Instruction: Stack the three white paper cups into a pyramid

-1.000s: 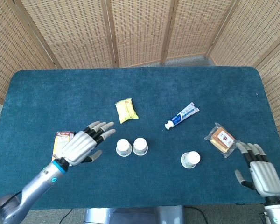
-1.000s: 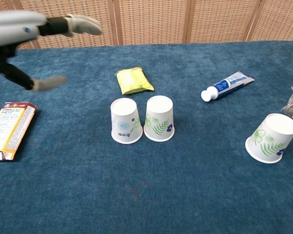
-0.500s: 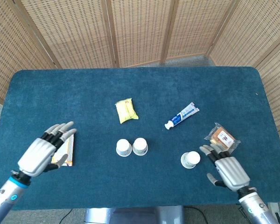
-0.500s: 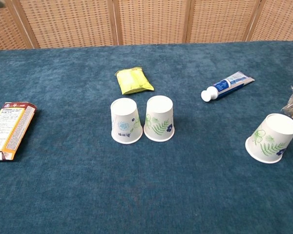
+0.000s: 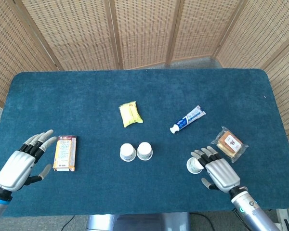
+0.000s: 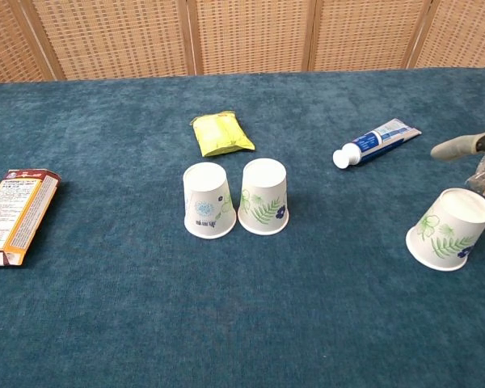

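Best to close on the third paper cup (image 5: 196, 164) low on its wall, lift it upright, then set it centred across the two upturned cups (image 5: 136, 151) touching at frame centre. Right hand (image 5: 217, 171) hovers just beside that cup, fingers spread, holding nothing. Left hand (image 5: 20, 161) open too, lower left, near the box (image 5: 65, 152).

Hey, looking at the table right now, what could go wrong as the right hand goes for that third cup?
The right hand hovers open just beside the lone cup, which stands upside down. A sideways brush of the fingers could tip or roll it. The wrapped snack lies close behind, so it might get dragged along. The two base cups stand side by side, seemingly touching; setting the third down off-centre could knock them apart.
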You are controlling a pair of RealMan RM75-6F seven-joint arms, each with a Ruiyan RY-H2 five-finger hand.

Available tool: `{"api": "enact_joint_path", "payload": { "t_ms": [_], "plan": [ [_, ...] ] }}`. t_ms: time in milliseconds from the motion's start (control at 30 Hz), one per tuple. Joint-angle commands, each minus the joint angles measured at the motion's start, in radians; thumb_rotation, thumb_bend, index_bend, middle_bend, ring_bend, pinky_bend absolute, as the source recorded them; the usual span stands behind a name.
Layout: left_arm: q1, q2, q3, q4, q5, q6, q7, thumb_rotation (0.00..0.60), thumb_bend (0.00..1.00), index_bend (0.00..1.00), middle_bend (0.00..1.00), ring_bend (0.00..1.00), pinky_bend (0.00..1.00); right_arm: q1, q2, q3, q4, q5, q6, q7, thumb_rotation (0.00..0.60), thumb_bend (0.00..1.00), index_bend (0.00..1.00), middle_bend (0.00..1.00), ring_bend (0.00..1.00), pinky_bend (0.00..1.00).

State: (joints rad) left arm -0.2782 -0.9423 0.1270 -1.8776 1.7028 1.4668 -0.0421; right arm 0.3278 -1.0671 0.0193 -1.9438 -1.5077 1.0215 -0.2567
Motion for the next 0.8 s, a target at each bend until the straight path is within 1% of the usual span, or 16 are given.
{"api": "enact_joint_path", "payload": {
  "t_ms": [33, 367, 467, 567, 633, 733, 800],
  "plan": [
    [0.005, -0.003, -0.005, 0.007, -0.001, -0.003, -0.008, 0.600, 0.49, 0.00, 0.00, 0.00, 0.10, 0.016, -0.020, 0.002, 0.005, 0.030, -0.019, -0.029, 0.600, 0.39, 0.00, 0.00, 0.00, 0.00],
    [0.017, -0.017, -0.024, 0.031, -0.003, -0.016, -0.036, 0.600, 0.49, 0.00, 0.00, 0.00, 0.10, 0.065, -0.073, 0.008, 0.033, 0.118, -0.066, -0.092, 0.600, 0.40, 0.00, 0.00, 0.00, 0.00],
    [0.024, -0.019, -0.030, 0.038, -0.009, -0.013, -0.047, 0.600, 0.49, 0.00, 0.00, 0.00, 0.10, 0.077, -0.087, 0.009, 0.042, 0.139, -0.073, -0.108, 0.600, 0.39, 0.00, 0.00, 0.00, 0.02],
    [0.030, -0.022, -0.033, 0.046, -0.009, -0.013, -0.053, 0.600, 0.49, 0.00, 0.00, 0.00, 0.10, 0.088, -0.101, 0.010, 0.055, 0.158, -0.077, -0.125, 0.600, 0.39, 0.00, 0.00, 0.00, 0.06],
    [0.035, -0.022, -0.034, 0.050, -0.008, -0.011, -0.057, 0.600, 0.49, 0.00, 0.00, 0.00, 0.10, 0.094, -0.112, 0.010, 0.064, 0.168, -0.074, -0.138, 0.600, 0.38, 0.00, 0.00, 0.00, 0.10],
    [0.041, -0.021, -0.037, 0.054, -0.007, -0.008, -0.062, 0.600, 0.49, 0.00, 0.00, 0.00, 0.10, 0.099, -0.128, 0.010, 0.080, 0.174, -0.067, -0.141, 0.600, 0.38, 0.00, 0.00, 0.00, 0.19],
    [0.047, -0.016, -0.040, 0.054, -0.013, -0.004, -0.069, 0.600, 0.49, 0.00, 0.00, 0.00, 0.10, 0.103, -0.138, 0.009, 0.095, 0.177, -0.063, -0.143, 0.600, 0.38, 0.02, 0.01, 0.00, 0.25]
  ]
}}
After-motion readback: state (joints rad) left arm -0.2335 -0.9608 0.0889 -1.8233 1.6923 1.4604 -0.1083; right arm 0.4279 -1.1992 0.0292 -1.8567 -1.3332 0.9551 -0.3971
